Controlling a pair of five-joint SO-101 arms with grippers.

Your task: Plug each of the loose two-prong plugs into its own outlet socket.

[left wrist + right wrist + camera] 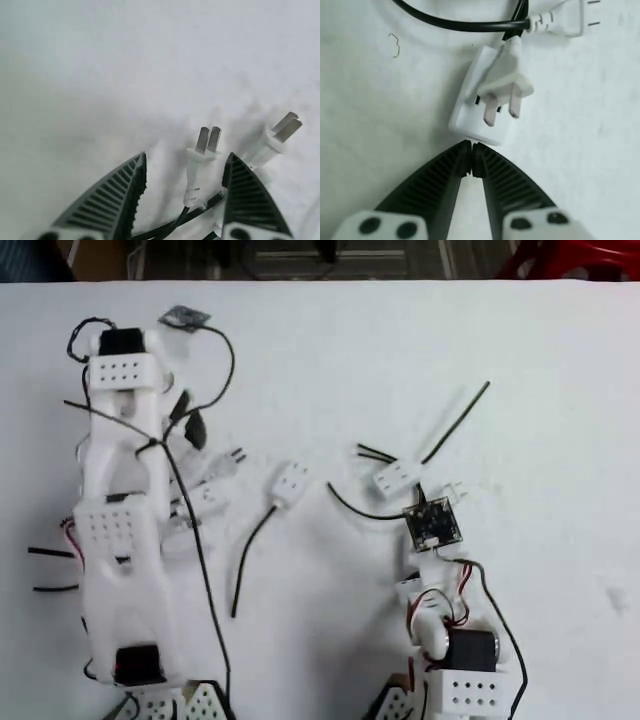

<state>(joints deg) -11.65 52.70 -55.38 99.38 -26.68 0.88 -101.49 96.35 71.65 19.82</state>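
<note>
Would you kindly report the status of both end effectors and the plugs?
Left end effector open, straddling a loose plug. Right end effector shut, empty, near a socket. Second plug lies on it, unplugged.

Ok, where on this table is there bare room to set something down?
Bare: the far table right of the left arm, the side right of the right arm, and the near patch between the middle socket's cord and that arm. Crowded: beside the left arm, where two plugs lie, and around the right-hand socket, ringed by black cords.
</note>
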